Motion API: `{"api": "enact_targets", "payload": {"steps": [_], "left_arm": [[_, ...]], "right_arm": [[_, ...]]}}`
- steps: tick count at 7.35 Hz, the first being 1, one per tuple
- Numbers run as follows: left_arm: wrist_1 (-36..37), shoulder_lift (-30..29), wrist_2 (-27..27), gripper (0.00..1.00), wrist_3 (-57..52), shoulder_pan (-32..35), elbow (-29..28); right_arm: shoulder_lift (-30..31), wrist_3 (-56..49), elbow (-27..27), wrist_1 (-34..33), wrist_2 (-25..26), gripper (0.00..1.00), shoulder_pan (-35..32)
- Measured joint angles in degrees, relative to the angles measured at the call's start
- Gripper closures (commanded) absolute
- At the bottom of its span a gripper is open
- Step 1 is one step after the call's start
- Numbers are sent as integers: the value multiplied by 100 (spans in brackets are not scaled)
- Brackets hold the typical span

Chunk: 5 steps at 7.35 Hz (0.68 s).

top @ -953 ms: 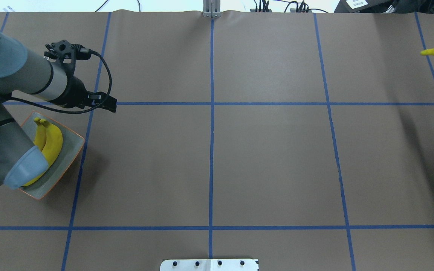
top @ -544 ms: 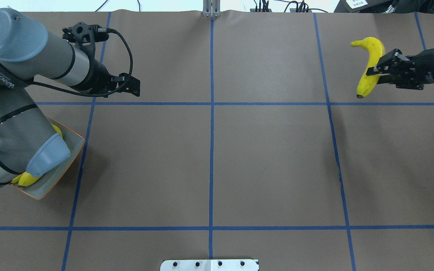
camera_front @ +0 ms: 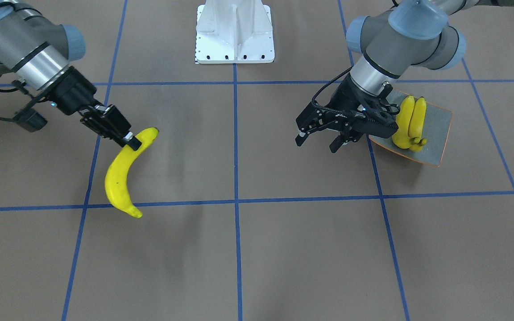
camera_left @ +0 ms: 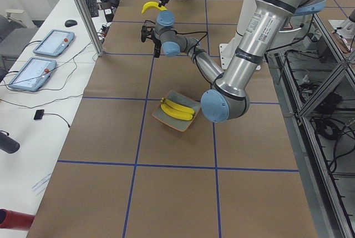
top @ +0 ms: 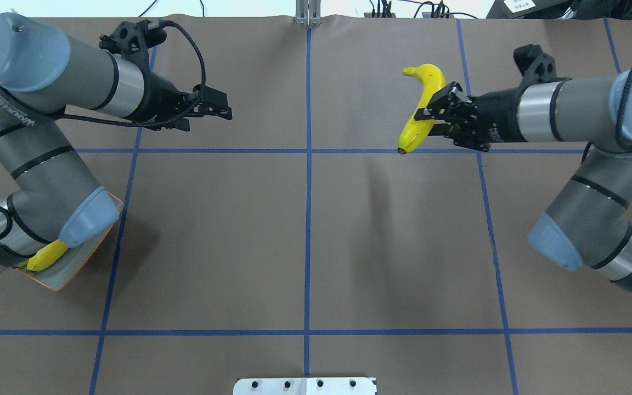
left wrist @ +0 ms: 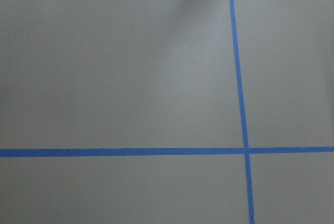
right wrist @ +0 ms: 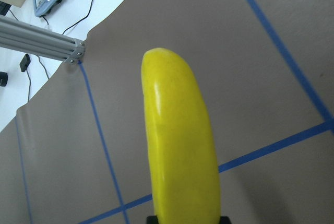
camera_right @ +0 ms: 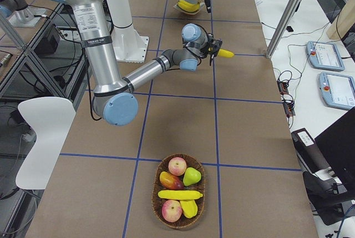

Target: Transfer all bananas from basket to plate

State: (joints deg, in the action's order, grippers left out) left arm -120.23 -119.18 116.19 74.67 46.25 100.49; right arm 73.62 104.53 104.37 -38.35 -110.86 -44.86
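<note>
While right hand clamps banana aloft, left hand spread, apparently near plate.

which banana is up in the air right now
The banana clamped in the right gripper, hanging above the table. Two other bananas lie side by side on the plate, and a fourth banana lies in the basket.
</note>
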Motion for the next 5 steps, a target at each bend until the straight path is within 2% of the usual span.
{"api": "enact_targets", "payload": {"steps": [2,5], "left_arm": [[-85,-243,161,1,253,-2,-68],[-84,-494,519,1,318,-59,-80]], "right_arm": [[-267,90,154,54,462,100,592],[-541,-190,125,178,748,100,1300]]}}
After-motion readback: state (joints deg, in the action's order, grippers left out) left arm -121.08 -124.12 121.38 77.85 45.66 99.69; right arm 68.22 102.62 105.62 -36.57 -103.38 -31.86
